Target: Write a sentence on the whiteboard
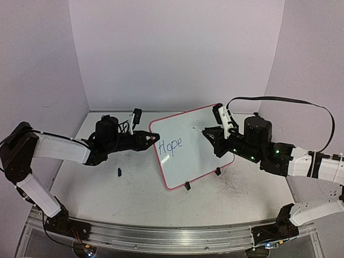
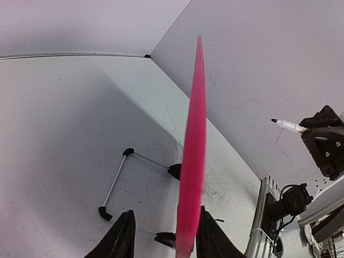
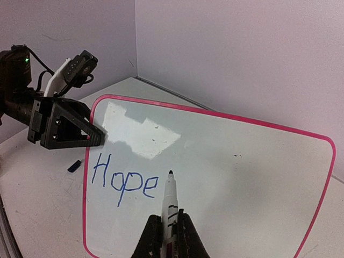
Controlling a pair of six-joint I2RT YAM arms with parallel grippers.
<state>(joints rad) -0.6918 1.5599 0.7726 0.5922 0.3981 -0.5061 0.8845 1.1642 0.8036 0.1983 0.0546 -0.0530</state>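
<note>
The whiteboard (image 1: 196, 148), white with a pink rim, stands tilted on black feet at mid-table. The sentence on it reads only "Hope" (image 3: 124, 180), in blue near the left edge. My left gripper (image 2: 166, 209) is open and straddles the board's left rim (image 2: 194, 134). The rim lies close against the right finger (image 2: 212, 236), with a gap to the left finger. My right gripper (image 3: 169, 228) is shut on a white marker (image 3: 170, 201). The marker's dark tip points at the board just right of the "e". In the left wrist view the marker (image 2: 288, 126) stands off the surface.
A small dark cap (image 1: 119, 172) lies on the table left of the board. The board's wire stand leg (image 2: 115, 185) rests on the table behind it. Purple walls enclose the table on three sides. Old scribble marks (image 1: 236, 188) cover the table at right.
</note>
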